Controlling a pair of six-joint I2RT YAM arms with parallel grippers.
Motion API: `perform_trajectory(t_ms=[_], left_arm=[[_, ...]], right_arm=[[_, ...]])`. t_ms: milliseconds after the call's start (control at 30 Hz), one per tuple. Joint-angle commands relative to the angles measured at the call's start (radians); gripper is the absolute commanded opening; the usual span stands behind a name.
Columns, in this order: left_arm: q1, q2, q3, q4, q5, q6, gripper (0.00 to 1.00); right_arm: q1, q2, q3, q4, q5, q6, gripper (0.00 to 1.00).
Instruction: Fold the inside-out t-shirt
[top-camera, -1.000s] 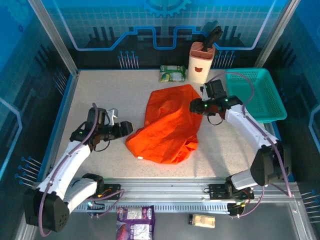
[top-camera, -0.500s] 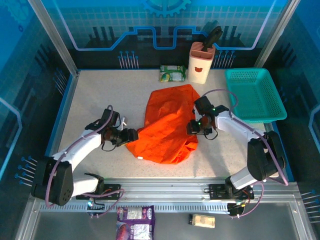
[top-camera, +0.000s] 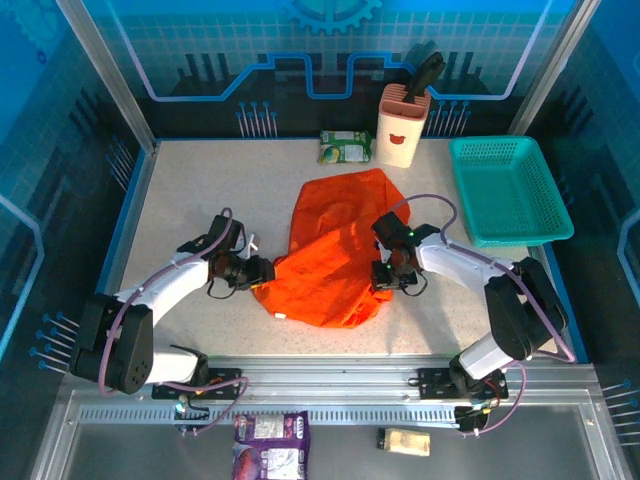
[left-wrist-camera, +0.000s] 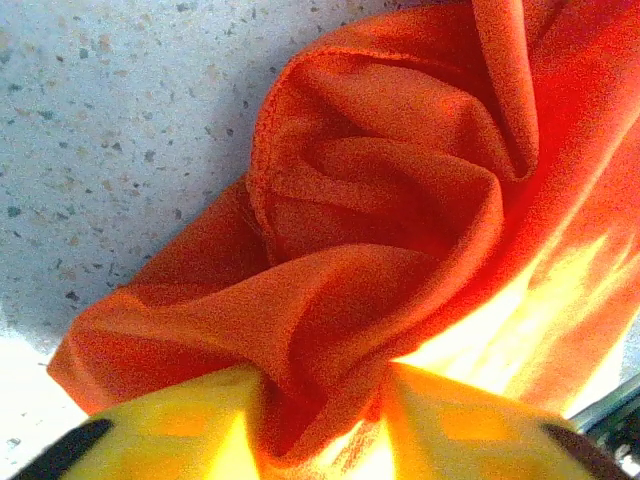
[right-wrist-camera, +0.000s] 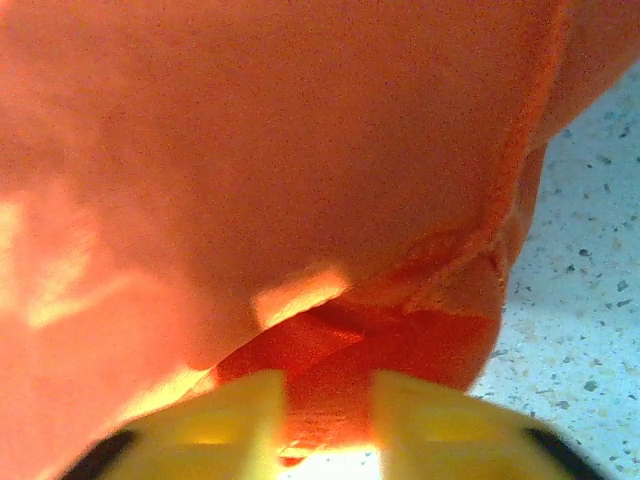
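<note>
The inside-out t-shirt (top-camera: 335, 250) is a bright orange crumpled heap in the middle of the speckled table (top-camera: 200, 190). My left gripper (top-camera: 262, 272) sits low at the shirt's left edge. In the left wrist view a bunched fold of the t-shirt (left-wrist-camera: 360, 200) runs down between the yellow fingers (left-wrist-camera: 170, 430), and the left gripper (left-wrist-camera: 320, 430) is closing on it. My right gripper (top-camera: 385, 276) is at the shirt's right edge. In the right wrist view a hemmed flap of the t-shirt (right-wrist-camera: 300, 150) lies between the closing fingers of the right gripper (right-wrist-camera: 328, 420).
A teal mesh basket (top-camera: 508, 190) stands at the back right. A beige holder with a black tool (top-camera: 403, 125) and a green packet (top-camera: 345, 147) sit at the back. Two packets (top-camera: 270, 445) lie below the front rail.
Both arms came in from the sides to the shirt's left and right edges and dropped low. Both sets of jaws narrowed onto the cloth.
</note>
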Motion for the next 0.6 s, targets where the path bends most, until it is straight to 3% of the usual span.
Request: perform_trajectory(t_ms=[0,67,300,433,533,567], left_arm=[[-0.006,-0.025,0.025,0.011,-0.034,0.004,0.24],[-0.006,-0.035,0.031,0.014,-0.062,0.005,0.18],[0.0,-0.058,0.068,0.017,-0.136,0.009,0.01],[0.025,-0.078,0.098,0.023,-0.138,0.009,0.0],[0.035,-0.068,0.125,0.035,-0.086,0.008,0.0],[0.035,-0.054,0.137,0.034,-0.066,0.008,0.0]], right_arm=[[0.008,-0.006,0.014,-0.031,0.057,0.009,0.11],[0.0,-0.033,0.025,-0.054,0.087,-0.001,0.0],[-0.112,-0.186,0.045,-0.135,0.127,-0.044,0.0],[-0.182,-0.265,0.054,-0.181,0.131,-0.067,0.0],[-0.16,-0.263,0.07,-0.181,0.031,-0.084,0.02],[-0.127,-0.248,0.079,-0.189,0.029,-0.072,0.09]])
